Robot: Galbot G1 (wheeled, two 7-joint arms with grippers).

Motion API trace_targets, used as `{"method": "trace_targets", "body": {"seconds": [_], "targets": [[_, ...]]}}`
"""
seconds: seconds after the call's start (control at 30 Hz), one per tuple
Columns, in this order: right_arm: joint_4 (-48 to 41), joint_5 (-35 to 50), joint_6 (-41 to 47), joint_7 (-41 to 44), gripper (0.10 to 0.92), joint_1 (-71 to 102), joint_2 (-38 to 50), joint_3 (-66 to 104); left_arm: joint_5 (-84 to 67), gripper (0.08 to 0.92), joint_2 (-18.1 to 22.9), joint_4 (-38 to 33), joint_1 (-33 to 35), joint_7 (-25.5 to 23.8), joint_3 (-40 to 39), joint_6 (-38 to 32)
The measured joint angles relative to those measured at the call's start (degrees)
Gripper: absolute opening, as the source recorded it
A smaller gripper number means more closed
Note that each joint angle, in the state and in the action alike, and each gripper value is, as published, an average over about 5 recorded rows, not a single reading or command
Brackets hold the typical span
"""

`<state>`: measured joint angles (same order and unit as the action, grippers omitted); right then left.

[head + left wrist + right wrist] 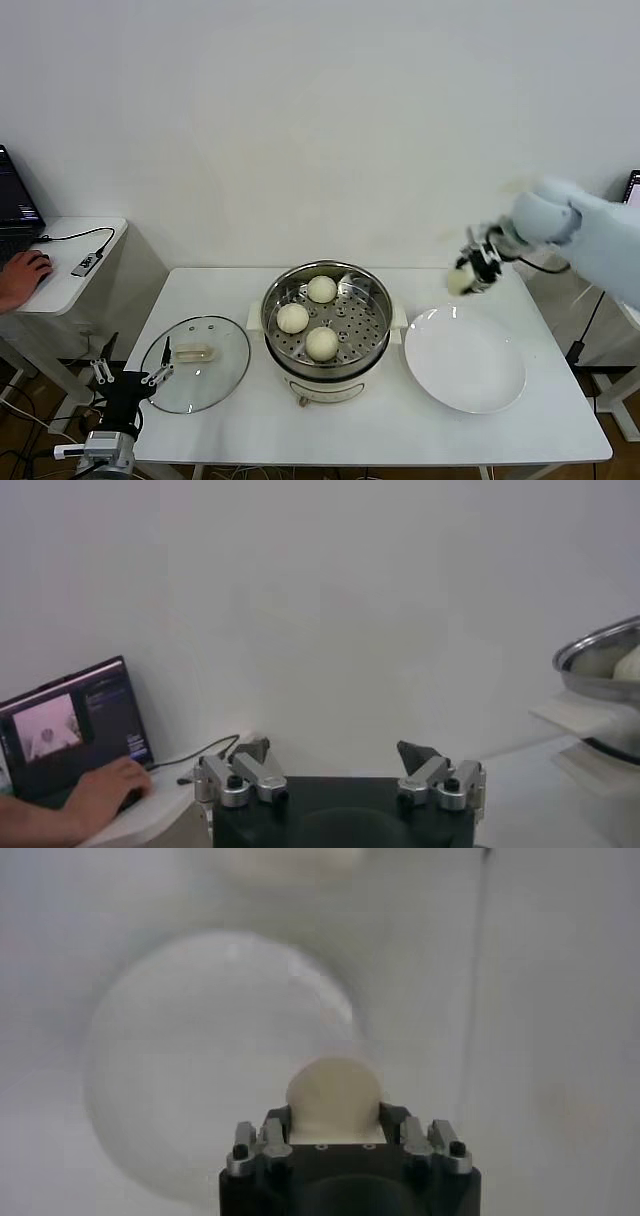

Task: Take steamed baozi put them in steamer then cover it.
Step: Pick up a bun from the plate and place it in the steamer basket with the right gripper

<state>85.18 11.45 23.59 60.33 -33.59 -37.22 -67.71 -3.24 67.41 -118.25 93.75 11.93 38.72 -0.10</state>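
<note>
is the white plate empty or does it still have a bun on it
Empty: the white plate shows a bare surface. Three baozi sit in the steamer; the fourth is in the right gripper.

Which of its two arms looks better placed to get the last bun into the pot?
The right. Its right gripper already holds the fourth baozi above the white plate, beside the steamer. The left gripper waits open, off the table's corner by the cover.
</note>
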Motion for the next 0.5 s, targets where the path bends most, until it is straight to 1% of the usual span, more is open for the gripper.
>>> {"method": "trace_targets", "body": {"seconds": [0.23,0.5], "targets": [[0.43,10.27,6.23,-4.51,0.566,-4.47,-8.05,-3.95,0.08,0.823,0.73,-0.02,-0.27,-0.02,-0.03,0.02],[-1.23,16.9,12.1,-9.73,0.569,-3.36,-16.4,-5.49,0.25,0.823,1.32,0.09,-0.03,-0.02,0.53,0.03]]}}
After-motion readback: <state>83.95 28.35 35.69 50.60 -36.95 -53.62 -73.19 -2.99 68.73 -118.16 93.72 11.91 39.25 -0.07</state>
